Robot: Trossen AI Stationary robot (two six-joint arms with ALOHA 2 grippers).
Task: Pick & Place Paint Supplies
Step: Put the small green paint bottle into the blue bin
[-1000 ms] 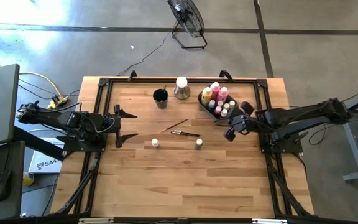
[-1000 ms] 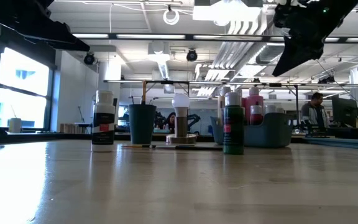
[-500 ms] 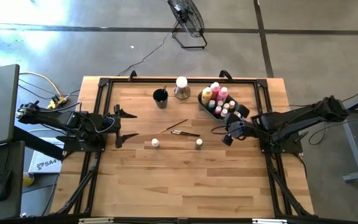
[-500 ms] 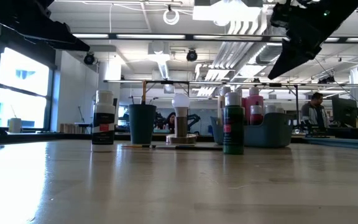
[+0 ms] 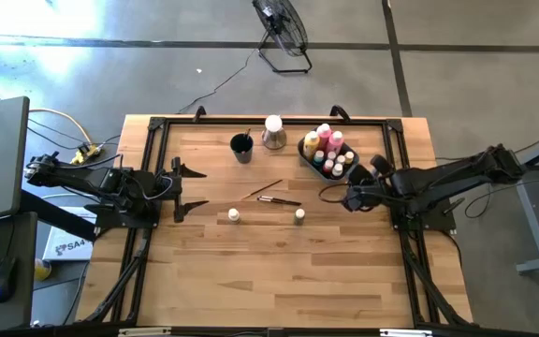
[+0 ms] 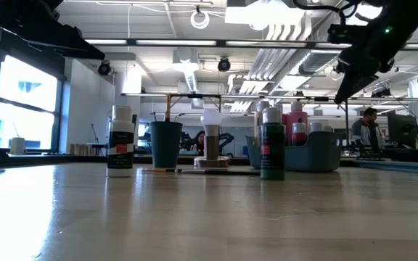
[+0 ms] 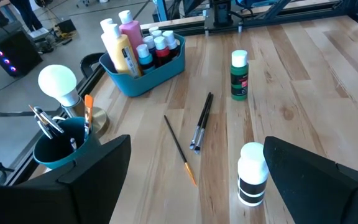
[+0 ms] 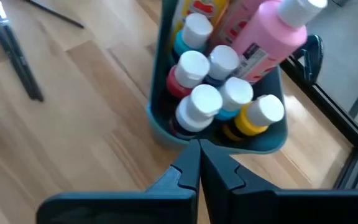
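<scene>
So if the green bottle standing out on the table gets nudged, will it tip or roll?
The green bottle stands upright, tall and narrow, so a high push would probably topple it. Being round, it would likely roll afterwards. It is small, probably light.

The floor is grey concrete with dark seams, and a black fan stands on it. Behind the wooden table — big windows, ceiling pipes, round lamps.
</scene>
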